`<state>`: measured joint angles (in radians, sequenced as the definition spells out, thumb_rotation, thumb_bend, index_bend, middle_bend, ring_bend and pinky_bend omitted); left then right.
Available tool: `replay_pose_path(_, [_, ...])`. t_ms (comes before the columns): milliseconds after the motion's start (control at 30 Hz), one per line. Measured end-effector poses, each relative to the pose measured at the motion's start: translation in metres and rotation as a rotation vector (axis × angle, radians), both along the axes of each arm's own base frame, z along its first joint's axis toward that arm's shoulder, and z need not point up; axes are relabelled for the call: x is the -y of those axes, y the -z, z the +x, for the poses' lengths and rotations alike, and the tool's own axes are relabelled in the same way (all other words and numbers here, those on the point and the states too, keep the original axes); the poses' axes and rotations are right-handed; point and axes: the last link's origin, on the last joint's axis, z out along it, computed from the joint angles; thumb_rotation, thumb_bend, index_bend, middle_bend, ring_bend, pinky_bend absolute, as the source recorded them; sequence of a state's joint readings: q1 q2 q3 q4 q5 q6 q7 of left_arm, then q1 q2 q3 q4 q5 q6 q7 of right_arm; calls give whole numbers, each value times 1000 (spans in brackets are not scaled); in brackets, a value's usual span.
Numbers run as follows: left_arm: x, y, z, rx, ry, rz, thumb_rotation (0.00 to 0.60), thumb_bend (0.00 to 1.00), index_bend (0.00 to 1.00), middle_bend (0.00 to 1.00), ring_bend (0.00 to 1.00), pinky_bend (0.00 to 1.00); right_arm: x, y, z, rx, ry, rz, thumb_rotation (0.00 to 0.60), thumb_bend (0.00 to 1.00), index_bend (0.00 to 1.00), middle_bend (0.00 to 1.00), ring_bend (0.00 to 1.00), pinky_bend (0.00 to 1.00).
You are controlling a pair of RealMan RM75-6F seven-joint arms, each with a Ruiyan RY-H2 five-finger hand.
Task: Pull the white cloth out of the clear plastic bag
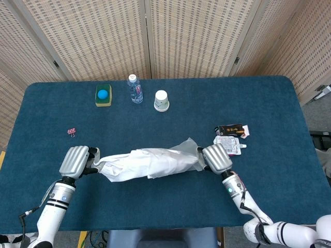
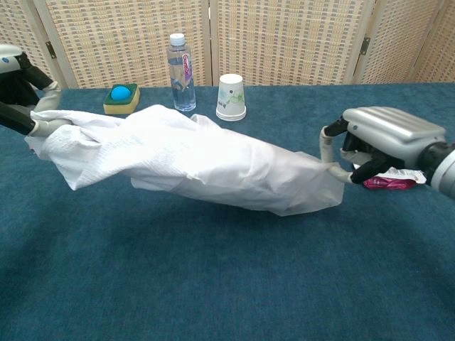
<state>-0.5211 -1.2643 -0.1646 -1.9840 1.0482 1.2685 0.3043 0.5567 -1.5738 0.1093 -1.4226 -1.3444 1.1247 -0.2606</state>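
Observation:
The white cloth [image 1: 132,163] [image 2: 121,142] is stretched long above the blue table, its left end sticking out of the clear plastic bag [image 1: 181,155] [image 2: 284,177]. My left hand [image 1: 76,161] [image 2: 21,99] grips the cloth's left end. At the other side my right hand [image 1: 216,158] [image 2: 377,138] pinches the closed end of the bag. Both hands are far apart, with the bundle hanging taut between them and lifted off the table.
At the back stand a water bottle [image 1: 135,89], a paper cup [image 1: 162,101] and a yellow-green sponge with a blue ball [image 1: 103,95]. A pink clip [image 1: 71,132] lies at the left. Snack packets [image 1: 230,138] lie just behind my right hand.

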Motion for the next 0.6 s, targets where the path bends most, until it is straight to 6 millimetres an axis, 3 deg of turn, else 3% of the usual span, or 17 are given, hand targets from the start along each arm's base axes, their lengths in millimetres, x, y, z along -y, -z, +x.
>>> replay_pose_path(367, [-1,-8,-1,-11,-3,21,600,382,799,1000,956,985,5,-78,-45,-129,85,-165,600,465,671,1000,1000,1000])
replay_pose_path(600, [0,-7,1,-14,3,14,600,382,799,1000,956,985,-2,-115,-64,-167,141,-249,600,465,671,1000,1000,1000])
